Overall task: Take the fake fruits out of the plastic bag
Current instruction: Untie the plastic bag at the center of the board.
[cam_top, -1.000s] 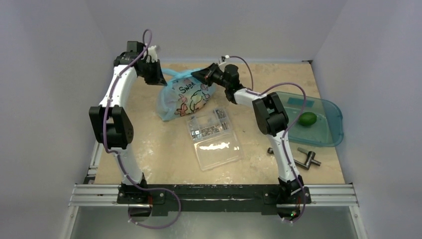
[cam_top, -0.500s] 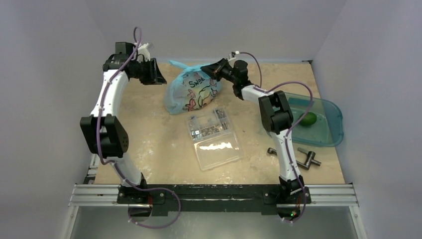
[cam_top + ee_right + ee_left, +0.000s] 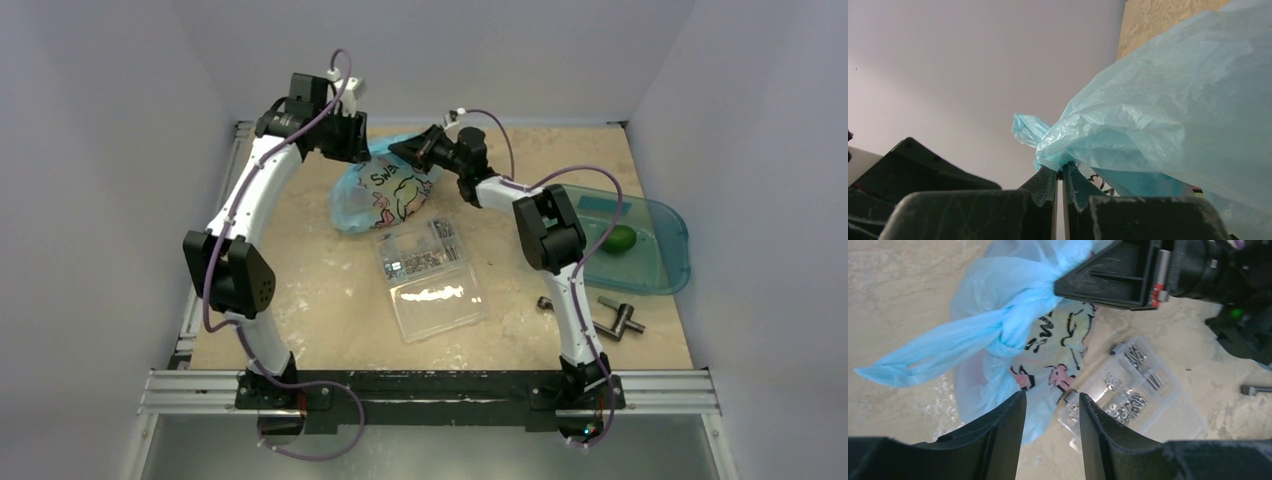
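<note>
At the far middle of the table (image 3: 300,280): plastic bag (image 3: 385,200), light blue, knotted at the top, printed panel facing up, lying just beside the clear box (image 3: 432,275) of small hardware. Right gripper (image 3: 1060,175): clenched on a fold of the bag by its knot. Left gripper (image 3: 1050,399): jaws parted, holding nothing, above the bag. Teal tray (image 3: 655,270), right side: one green fake fruit (image 3: 619,239) inside.

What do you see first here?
A knotted blue bag sits at the far middle, its top pinched by the right gripper. The left gripper hovers open close by. A green fruit lies in the teal tray at the right.
</note>
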Motion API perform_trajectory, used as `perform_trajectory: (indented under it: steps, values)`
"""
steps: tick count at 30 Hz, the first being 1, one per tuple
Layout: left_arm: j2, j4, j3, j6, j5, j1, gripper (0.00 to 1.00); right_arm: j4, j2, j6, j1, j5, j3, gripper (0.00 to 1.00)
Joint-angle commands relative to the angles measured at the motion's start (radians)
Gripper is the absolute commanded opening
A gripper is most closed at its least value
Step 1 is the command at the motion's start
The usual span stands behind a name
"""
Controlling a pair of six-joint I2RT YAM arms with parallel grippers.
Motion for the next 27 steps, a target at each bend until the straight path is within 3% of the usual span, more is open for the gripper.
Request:
perform_trajectory:
  steps: [1, 12, 27]
  values:
    - [0.03, -0.033, 0.054, 0.043, -0.171, 0.001, 0.43, 0.046, -0.073, 0.004, 0.013, -0.032, -0.009, 0.0]
    - [0.093, -0.057, 0.092, 0.011, -0.121, 0.0, 0.43, -0.02, -0.078, -0.042, 0.049, -0.023, 0.015, 0.0]
    - [0.161, -0.097, 0.109, 0.041, -0.191, 0.0, 0.42, -0.012, -0.081, -0.037, 0.074, 0.01, 0.023, 0.0]
